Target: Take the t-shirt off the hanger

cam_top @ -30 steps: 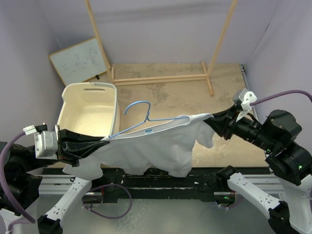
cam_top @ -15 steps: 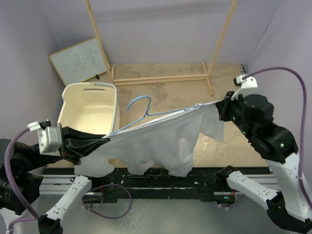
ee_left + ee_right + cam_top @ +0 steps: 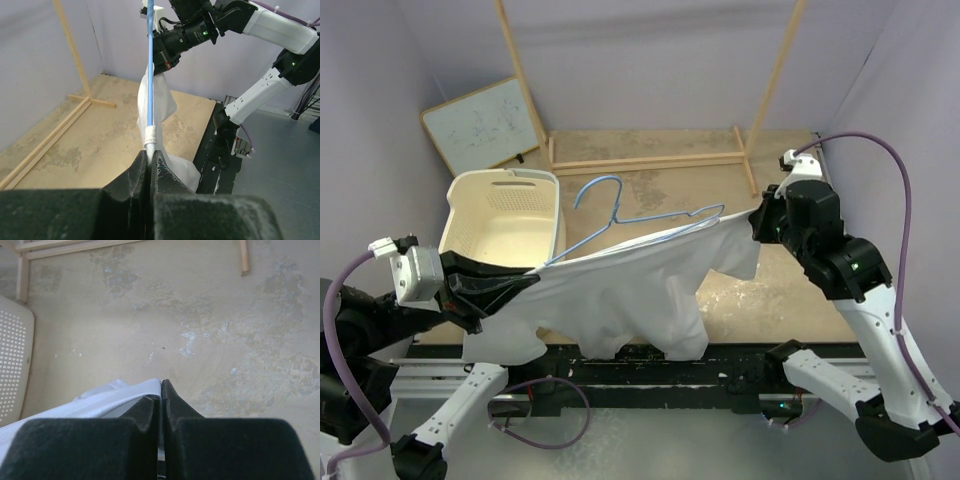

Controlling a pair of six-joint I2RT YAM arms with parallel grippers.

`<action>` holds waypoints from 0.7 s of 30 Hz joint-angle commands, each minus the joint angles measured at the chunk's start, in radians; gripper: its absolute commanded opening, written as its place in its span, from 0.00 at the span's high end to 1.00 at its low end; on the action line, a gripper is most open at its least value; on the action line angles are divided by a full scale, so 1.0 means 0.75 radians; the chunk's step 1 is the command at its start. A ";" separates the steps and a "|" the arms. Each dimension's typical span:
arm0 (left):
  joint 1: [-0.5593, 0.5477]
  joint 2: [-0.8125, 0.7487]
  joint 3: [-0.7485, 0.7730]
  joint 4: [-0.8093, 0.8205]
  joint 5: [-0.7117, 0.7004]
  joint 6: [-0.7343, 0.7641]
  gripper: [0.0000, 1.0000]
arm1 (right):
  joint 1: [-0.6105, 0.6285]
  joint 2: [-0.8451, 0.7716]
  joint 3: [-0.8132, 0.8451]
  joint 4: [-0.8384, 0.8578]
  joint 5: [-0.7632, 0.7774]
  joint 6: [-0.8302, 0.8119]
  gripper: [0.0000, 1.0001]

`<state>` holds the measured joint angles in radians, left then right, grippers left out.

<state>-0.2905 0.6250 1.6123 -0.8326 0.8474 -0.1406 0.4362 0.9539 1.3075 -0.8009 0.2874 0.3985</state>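
Our left claw (image 3: 528, 283) is clamped on the hanger (image 3: 617, 200) end near the worktop's near-left corner. Our right claw (image 3: 756, 222) pinches the t-shirt (image 3: 630, 290) by the right edge. The hanger's long axis runs between them, so we judge the shirt must slide off rightward.

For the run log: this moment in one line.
left gripper: shut on light-blue wire hanger | right gripper: shut on white cloth t-shirt | t-shirt: stretched between grippers, not off hanger
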 commanded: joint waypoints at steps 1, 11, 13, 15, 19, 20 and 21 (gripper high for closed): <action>-0.030 -0.086 0.116 0.164 -0.032 -0.006 1.00 | -0.103 -0.003 -0.036 -0.053 0.264 -0.082 1.00; -0.027 0.013 -0.235 0.449 0.005 -0.107 1.00 | -0.103 -0.193 0.038 0.054 -0.454 -0.288 0.64; -0.027 0.054 -0.311 0.558 0.033 -0.136 1.00 | -0.103 -0.228 0.064 0.032 -0.499 -0.293 0.58; -0.028 0.103 -0.358 0.610 0.051 -0.137 1.00 | -0.103 -0.261 0.096 0.019 -0.594 -0.308 0.56; -0.028 0.194 -0.401 0.669 0.209 -0.135 1.00 | -0.103 -0.332 0.157 0.034 -0.744 -0.319 0.54; -0.028 0.216 -0.402 0.672 0.257 -0.133 1.00 | -0.103 -0.344 0.173 0.039 -0.772 -0.320 0.52; -0.027 0.229 -0.403 0.672 0.291 -0.133 1.00 | -0.103 -0.353 0.185 0.049 -0.799 -0.319 0.51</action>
<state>-0.3088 0.7597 1.3102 -0.4576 0.9234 -0.2260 0.3630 0.7242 1.3739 -0.7979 -0.1776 0.1940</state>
